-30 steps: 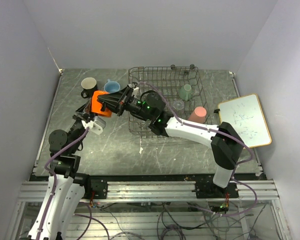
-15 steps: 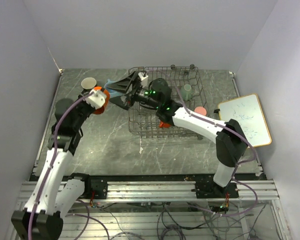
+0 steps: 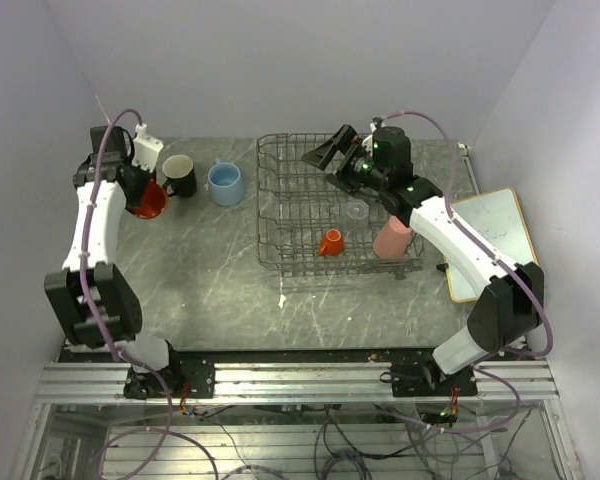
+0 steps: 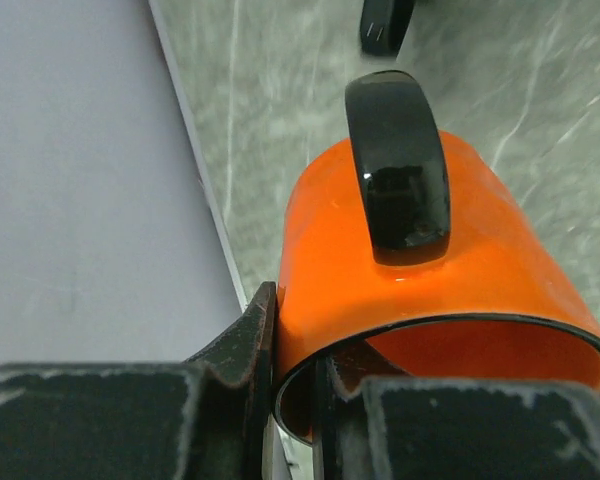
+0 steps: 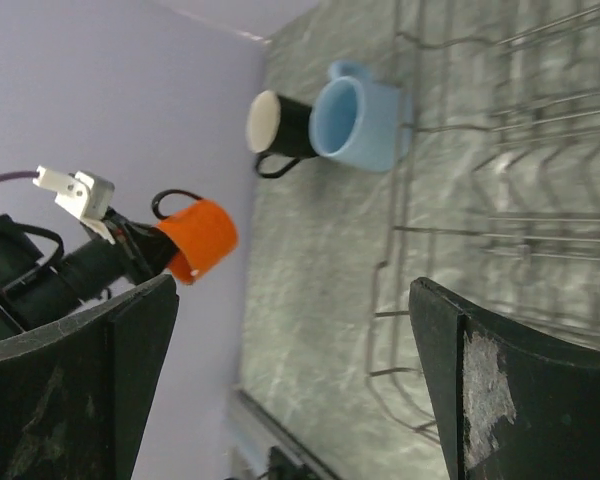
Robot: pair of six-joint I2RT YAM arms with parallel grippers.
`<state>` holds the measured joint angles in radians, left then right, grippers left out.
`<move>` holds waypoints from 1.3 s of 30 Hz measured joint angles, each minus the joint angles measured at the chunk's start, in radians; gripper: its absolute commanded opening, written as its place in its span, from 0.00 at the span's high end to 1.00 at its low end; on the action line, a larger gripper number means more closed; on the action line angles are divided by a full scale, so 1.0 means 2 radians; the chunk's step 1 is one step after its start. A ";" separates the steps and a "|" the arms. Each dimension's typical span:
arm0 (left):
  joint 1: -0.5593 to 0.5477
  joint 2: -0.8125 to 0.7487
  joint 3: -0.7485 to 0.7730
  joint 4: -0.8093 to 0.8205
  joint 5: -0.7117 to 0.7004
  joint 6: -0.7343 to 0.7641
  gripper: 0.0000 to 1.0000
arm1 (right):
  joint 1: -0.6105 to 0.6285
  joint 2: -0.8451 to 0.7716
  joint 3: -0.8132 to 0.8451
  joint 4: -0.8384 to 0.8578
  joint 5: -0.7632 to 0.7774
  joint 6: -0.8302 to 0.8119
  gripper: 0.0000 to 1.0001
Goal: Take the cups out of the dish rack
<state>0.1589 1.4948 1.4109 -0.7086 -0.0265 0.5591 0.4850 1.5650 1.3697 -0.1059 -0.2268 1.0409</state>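
My left gripper [image 3: 146, 192] is shut on the rim of the orange mug [image 3: 152, 198], one finger inside and one outside [image 4: 296, 340]. It holds the orange mug [image 4: 420, 280] low over the table's far left, beside the black mug [image 3: 178, 175] and the light blue mug [image 3: 224, 184]. My right gripper [image 3: 326, 152] hangs open and empty [image 5: 292, 290] over the back of the dish rack [image 3: 280, 215]. In the rack are a tiny orange cup [image 3: 330, 242], a clear glass [image 3: 356, 211] and a pink tumbler [image 3: 392, 238].
A white board with a wooden frame [image 3: 495, 230] lies at the right edge, partly under my right arm. The side wall stands close to the left gripper. The black mug [image 5: 285, 128] and the blue mug [image 5: 360, 122] stand just left of the rack [image 5: 500, 150].
The right gripper opened, let go of the orange mug and drew back right over the rack. The left arm swung the mug from in front of the black and blue mugs to the table's far left.
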 measured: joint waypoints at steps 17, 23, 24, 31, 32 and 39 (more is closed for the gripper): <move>0.060 0.221 0.089 -0.064 -0.034 -0.047 0.93 | -0.060 -0.016 0.000 -0.133 0.103 -0.157 0.00; 0.057 0.292 0.142 -0.054 -0.047 -0.074 0.93 | -0.077 -0.021 0.000 -0.151 0.121 -0.183 0.00; 0.056 0.295 0.147 -0.055 -0.049 -0.076 0.93 | -0.079 -0.021 0.001 -0.156 0.126 -0.189 0.00; 0.048 0.331 0.200 -0.052 -0.056 -0.091 0.93 | -0.085 -0.022 0.001 -0.179 0.156 -0.218 0.00; 0.047 0.336 0.208 -0.052 -0.055 -0.094 0.93 | -0.087 -0.022 0.001 -0.182 0.160 -0.221 0.00; 0.047 0.352 0.230 -0.049 -0.049 -0.103 0.61 | -0.093 -0.020 0.001 -0.195 0.189 -0.243 0.00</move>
<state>0.2523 2.1979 1.8709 -0.8070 -0.1242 0.3531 0.2989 1.5246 1.3708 -0.4965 0.1509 0.5556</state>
